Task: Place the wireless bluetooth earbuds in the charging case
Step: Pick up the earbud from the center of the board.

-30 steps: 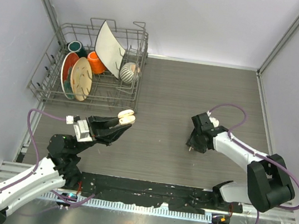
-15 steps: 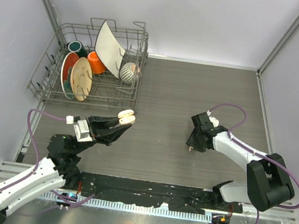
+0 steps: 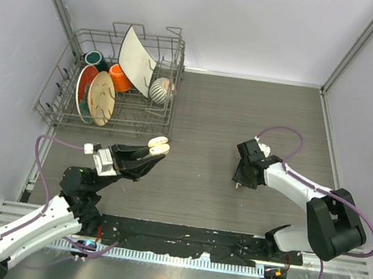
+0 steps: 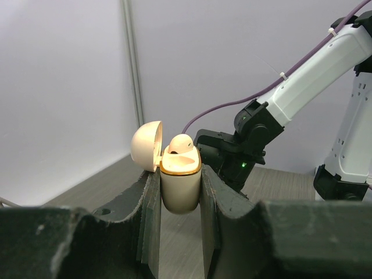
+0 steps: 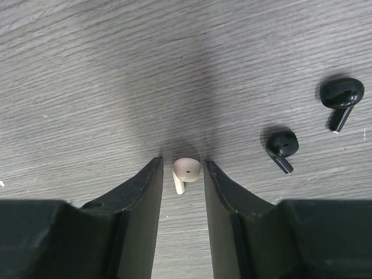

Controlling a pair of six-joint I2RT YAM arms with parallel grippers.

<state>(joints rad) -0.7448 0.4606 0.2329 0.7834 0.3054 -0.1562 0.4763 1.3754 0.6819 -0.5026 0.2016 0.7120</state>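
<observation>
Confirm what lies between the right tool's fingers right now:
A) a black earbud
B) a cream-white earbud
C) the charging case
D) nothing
B: the right wrist view shows a cream-white earbud on the table between the fingers of the right tool, with the nearest black earbud lying off to one side.

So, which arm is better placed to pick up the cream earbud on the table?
Right. The right gripper straddles the earbud, jaws either side. The left gripper is shut on the open case, which holds another earbud.
</observation>
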